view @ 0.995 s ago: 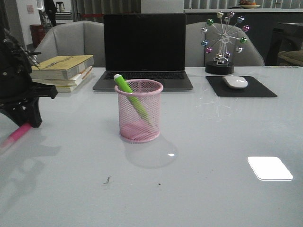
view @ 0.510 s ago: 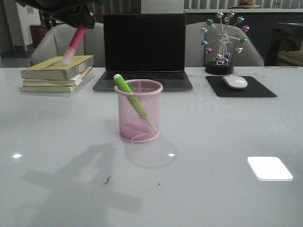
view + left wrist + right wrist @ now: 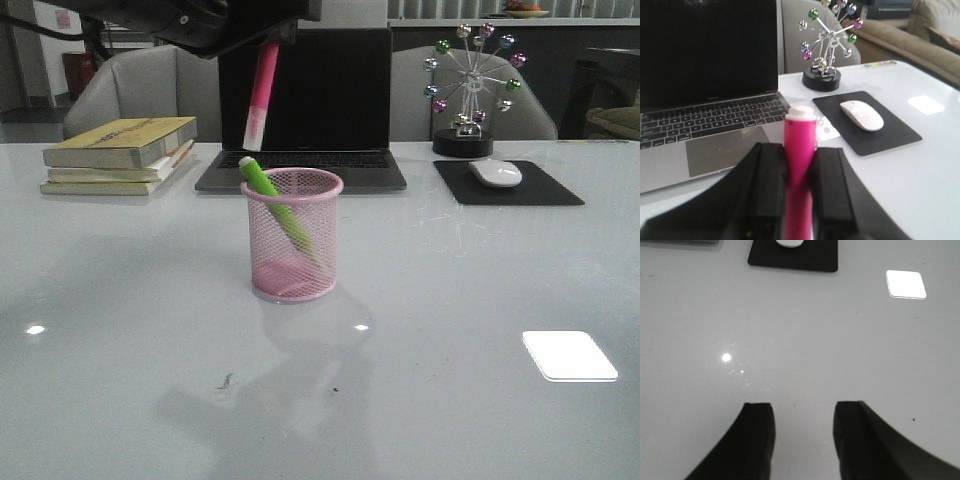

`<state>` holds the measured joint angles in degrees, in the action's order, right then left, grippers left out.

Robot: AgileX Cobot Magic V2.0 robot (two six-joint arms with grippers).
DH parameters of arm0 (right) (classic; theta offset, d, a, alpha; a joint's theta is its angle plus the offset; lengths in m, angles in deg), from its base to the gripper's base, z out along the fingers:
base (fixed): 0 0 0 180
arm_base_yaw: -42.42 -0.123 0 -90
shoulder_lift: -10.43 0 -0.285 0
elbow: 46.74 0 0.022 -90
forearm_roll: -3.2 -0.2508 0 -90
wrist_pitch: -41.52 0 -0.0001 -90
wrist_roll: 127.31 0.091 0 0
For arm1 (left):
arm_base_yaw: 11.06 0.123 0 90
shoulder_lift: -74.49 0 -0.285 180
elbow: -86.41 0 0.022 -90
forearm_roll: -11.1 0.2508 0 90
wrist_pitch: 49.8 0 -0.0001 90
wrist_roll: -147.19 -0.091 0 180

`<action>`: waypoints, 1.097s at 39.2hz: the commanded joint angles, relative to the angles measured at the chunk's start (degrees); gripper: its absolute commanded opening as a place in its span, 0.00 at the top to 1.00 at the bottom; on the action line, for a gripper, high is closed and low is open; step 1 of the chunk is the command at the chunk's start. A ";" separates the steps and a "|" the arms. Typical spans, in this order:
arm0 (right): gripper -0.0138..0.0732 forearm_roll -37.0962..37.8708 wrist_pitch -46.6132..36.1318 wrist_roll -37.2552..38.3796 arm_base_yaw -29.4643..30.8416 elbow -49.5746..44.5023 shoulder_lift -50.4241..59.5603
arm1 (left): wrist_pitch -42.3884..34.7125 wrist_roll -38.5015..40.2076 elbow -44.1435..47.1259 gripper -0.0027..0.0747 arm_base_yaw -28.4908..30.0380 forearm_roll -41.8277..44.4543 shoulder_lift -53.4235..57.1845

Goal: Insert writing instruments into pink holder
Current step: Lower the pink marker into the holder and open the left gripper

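I have the pink highlighter (image 3: pixel 260 92) pinched in the left gripper (image 3: pixel 799 165), the jaws closed on its barrel with the whitish cap end pointing down. It hangs nearly upright, a little tilted, above the pink holder (image 3: pixel 294 236) and slightly to its far left, well clear of the rim. I carry it capped end first so that end can drop straight through the mouth; as I judge it, the marker needs to come a touch nearer and to the right before lowering.

The green highlighter (image 3: pixel 275 203) already leans inside the holder, its cap poking over the left rim, so the free space is on the right side of the cup.

The right gripper (image 3: pixel 804 432) hovers well above bare table (image 3: pixel 480 300), fingers spread apart and holding nothing.

The table is pale, glossy and reflective, with bright glints and a light patch near the right. Beyond the holder sits a dark laptop (image 3: pixel 304 105); to the far left a stack of books (image 3: pixel 122 152), to the far right a mouse (image 3: pixel 496 173) on a black mat (image 3: pixel 508 184) and a ball ornament (image 3: pixel 472 88). Grey chairs stand behind.
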<state>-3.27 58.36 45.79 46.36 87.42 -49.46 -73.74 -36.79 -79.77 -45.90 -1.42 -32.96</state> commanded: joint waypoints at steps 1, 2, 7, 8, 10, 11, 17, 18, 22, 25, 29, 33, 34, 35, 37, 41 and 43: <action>0.38 0.42 -3.91 -0.61 0.35 1.58 0.78 | -13.42 0.76 1.30 0.84 -1.78 -0.35 3.15; 0.38 0.42 -3.91 -0.61 0.35 1.58 0.78 | -14.65 0.73 1.64 0.84 -1.97 -0.35 3.14; 0.38 0.42 -3.91 -0.61 0.35 1.58 0.78 | -17.73 0.73 3.63 0.84 -3.51 -0.35 2.68; 0.38 0.42 -3.91 -0.61 0.35 1.58 0.78 | -17.73 0.73 3.99 0.84 -3.66 -0.35 2.53; 0.38 0.42 -3.91 -0.61 0.35 1.58 0.78 | -17.73 1.69 4.53 0.84 -3.93 -0.35 2.39; 0.38 0.42 -3.91 -0.61 0.35 1.58 0.78 | -17.73 2.32 4.79 0.84 -4.05 -0.35 2.14; 0.38 0.42 -3.91 -0.61 0.35 1.58 0.78 | -18.36 6.56 5.19 0.84 -4.05 -0.35 -0.09; 0.38 0.42 -3.91 -0.61 0.35 1.58 0.78 | -19.02 6.56 5.19 0.84 -4.05 -0.35 -0.50; 0.38 0.42 -3.91 -0.61 0.35 1.58 0.78 | -22.04 6.65 5.19 0.84 -4.05 -0.35 -2.64; 0.38 0.42 -3.91 -0.61 0.35 1.58 0.78 | -24.27 6.65 5.19 0.84 -4.05 1.79 -4.31; 0.38 0.42 -3.91 -0.61 0.35 1.58 0.78 | -25.56 6.65 5.19 0.84 -4.05 5.80 -5.76; 0.38 0.42 -3.91 -0.61 0.35 1.58 0.78 | -25.82 6.65 5.19 0.83 -4.05 7.20 -6.59; 0.38 0.42 -3.91 -0.61 0.35 1.58 0.78 | -25.82 6.65 5.19 0.83 -4.18 7.20 -6.58; 0.38 0.42 -3.91 -0.61 0.35 1.58 0.78 | -25.82 6.65 5.19 0.83 -4.18 7.20 -6.58; 0.38 0.42 -3.91 -0.61 0.35 1.58 0.78 | -25.82 6.65 5.19 0.82 -4.18 7.20 -6.58; 0.38 0.42 -3.91 -0.61 0.35 1.58 0.78 | -25.33 6.65 5.19 0.73 -4.18 6.83 -6.58; 0.38 0.42 -3.91 -0.61 0.35 1.58 0.78 | -24.57 6.65 5.19 0.67 -4.18 6.71 -6.58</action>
<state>-3.27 58.36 45.79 46.36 87.42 -49.46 -94.00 -30.76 -73.22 -49.72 5.60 -42.46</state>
